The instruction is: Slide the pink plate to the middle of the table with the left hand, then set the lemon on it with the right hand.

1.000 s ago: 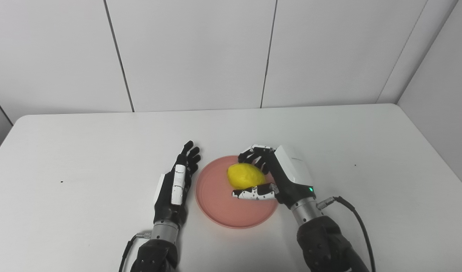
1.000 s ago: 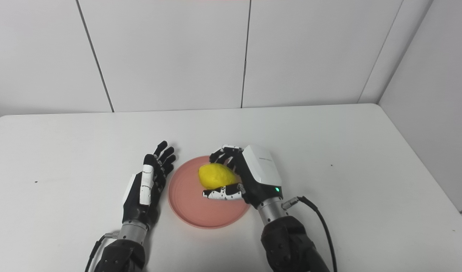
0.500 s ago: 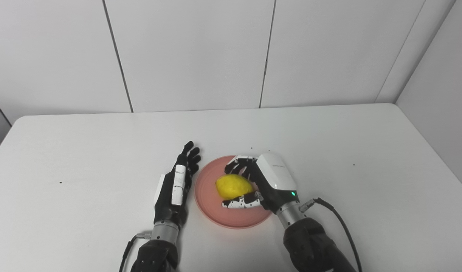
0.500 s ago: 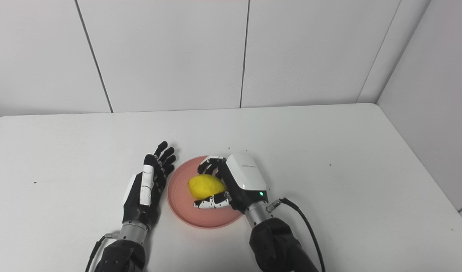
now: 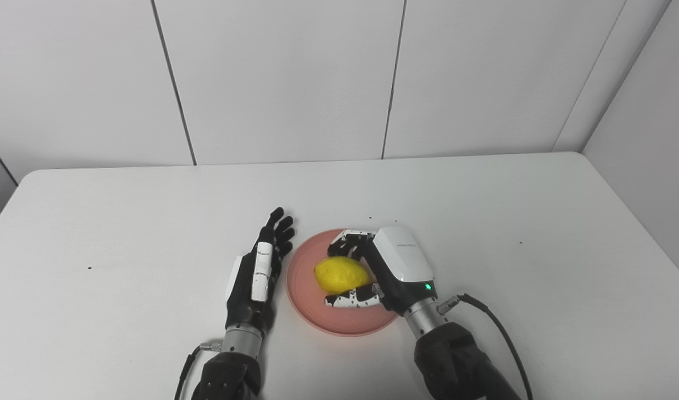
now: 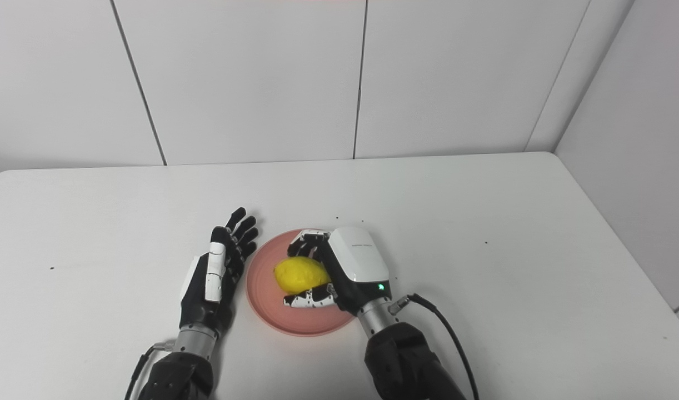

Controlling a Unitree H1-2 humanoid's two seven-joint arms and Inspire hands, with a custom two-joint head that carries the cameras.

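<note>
Nearest, at the bottom edge: two dark forearms entering from left and right, a black cable (image 5: 498,333) trailing from the right wrist. Next, left hand (image 5: 257,278) resting on the white table (image 5: 123,233), fingers (image 5: 281,226) straight, apart and pointing toward the far side, grasping nothing, lying just beside the left rim of the pink plate (image 5: 317,316); contact with the rim not discernible. Right of it, pink plate lying flat near the middle of the table, toward the near edge. Over the plate, right hand (image 5: 387,266) with white back shell and a green indicator light (image 5: 427,287), curled around the lemon (image 5: 341,274): thumb (image 5: 353,297) along the near side of the fruit, fingers (image 5: 350,244) wrapped over its far side. Lemon yellow, oval, positioned over the plate's centre within the rim; whether resting on the plate surface or held just above it not discernible. Farther out: bare table surface with a few small dark specks (image 5: 89,268). Farthest: white panelled wall (image 5: 284,78) with vertical seams, meeting a side wall at the far right corner.
</note>
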